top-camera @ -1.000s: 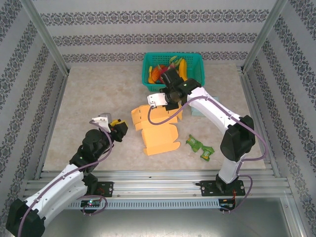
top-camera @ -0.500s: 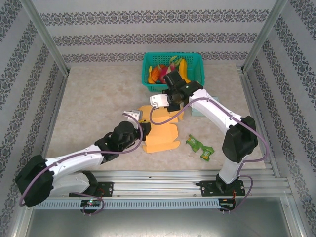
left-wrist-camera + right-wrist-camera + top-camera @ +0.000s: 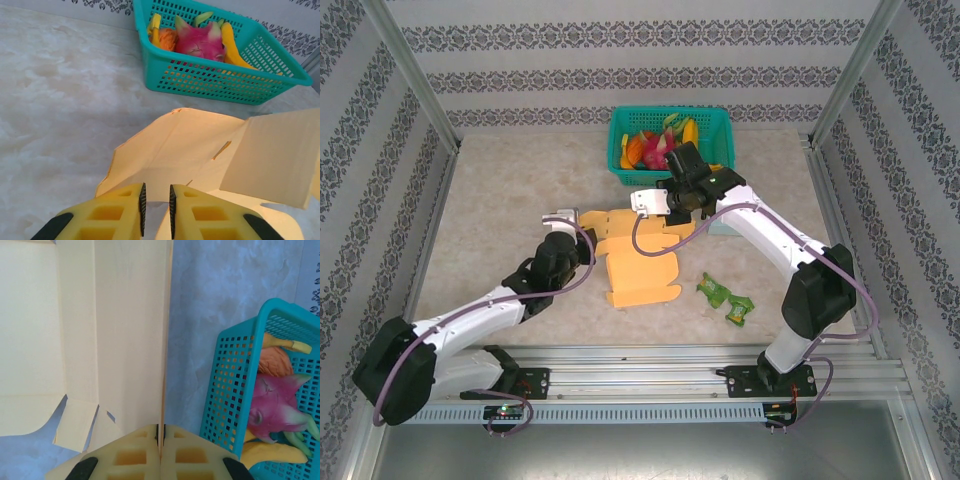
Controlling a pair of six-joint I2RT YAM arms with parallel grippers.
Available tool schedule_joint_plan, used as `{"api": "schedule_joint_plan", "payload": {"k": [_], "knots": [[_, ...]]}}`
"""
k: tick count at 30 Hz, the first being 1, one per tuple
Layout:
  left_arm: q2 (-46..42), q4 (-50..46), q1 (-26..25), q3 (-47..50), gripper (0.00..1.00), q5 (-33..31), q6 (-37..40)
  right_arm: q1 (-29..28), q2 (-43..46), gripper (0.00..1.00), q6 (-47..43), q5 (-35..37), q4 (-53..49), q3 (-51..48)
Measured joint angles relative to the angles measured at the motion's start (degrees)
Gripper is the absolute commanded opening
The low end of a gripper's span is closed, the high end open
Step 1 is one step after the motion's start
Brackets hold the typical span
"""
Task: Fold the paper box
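The orange paper box (image 3: 642, 268) lies half unfolded in the middle of the table, its back panels raised. My right gripper (image 3: 658, 206) is shut on the thin edge of a raised panel; in the right wrist view the gripper (image 3: 161, 429) pinches that paper box (image 3: 120, 340) edge-on. My left gripper (image 3: 584, 230) is at the box's left flap. In the left wrist view its jaws (image 3: 156, 192) stand a narrow gap apart with bare table between them, and the lower edge of the paper box (image 3: 200, 150) flap sits just past the tips.
A teal basket (image 3: 620, 150) of toy fruit stands at the back, close behind the right gripper, also visible as the basket (image 3: 215, 82) and the basket (image 3: 235, 390). A green packet (image 3: 725, 297) lies to the box's right. A pale blue object (image 3: 720, 226) sits under the right arm.
The left arm has shifted a little at the box's left flap, its jaws narrowing. The right gripper has shifted slightly right and back with the panel.
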State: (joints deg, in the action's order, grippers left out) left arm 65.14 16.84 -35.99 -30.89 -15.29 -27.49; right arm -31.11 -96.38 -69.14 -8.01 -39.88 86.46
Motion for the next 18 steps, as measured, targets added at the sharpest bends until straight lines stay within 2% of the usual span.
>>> {"api": "schedule_joint_plan", "payload": {"k": [7,18], "knots": [[-3.5,-1.1,0.5,-0.3,0.23,1.3,0.0,-0.2,0.0,0.00,0.0,-0.4,0.5,-1.0],[2.1,-1.4,0.0,-4.0,0.24,8.0,-0.3,-1.1,0.0,0.00,1.3,-0.4,0.7,-1.0]]}}
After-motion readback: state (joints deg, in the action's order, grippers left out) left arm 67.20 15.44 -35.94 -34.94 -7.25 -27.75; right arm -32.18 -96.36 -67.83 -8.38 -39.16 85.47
